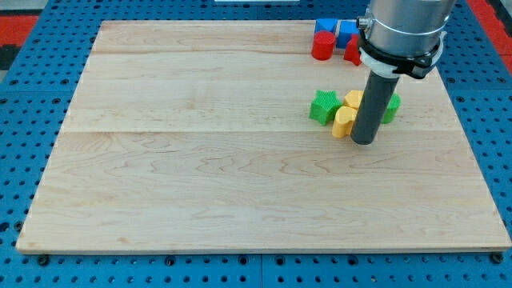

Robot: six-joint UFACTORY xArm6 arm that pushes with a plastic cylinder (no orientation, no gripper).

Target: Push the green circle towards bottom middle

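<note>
The green circle (391,107) sits at the view's upper right, mostly hidden behind my rod. My tip (363,142) rests on the board just below and left of it, right beside a yellow block (343,122). A second yellow block (353,99) lies just above that one. A green star (323,106) lies to their left.
A red cylinder (322,46), two blue blocks (325,26) (347,31) and another red block (352,50) cluster at the board's top edge, partly behind the arm. The wooden board (200,160) lies on a blue pegboard surface.
</note>
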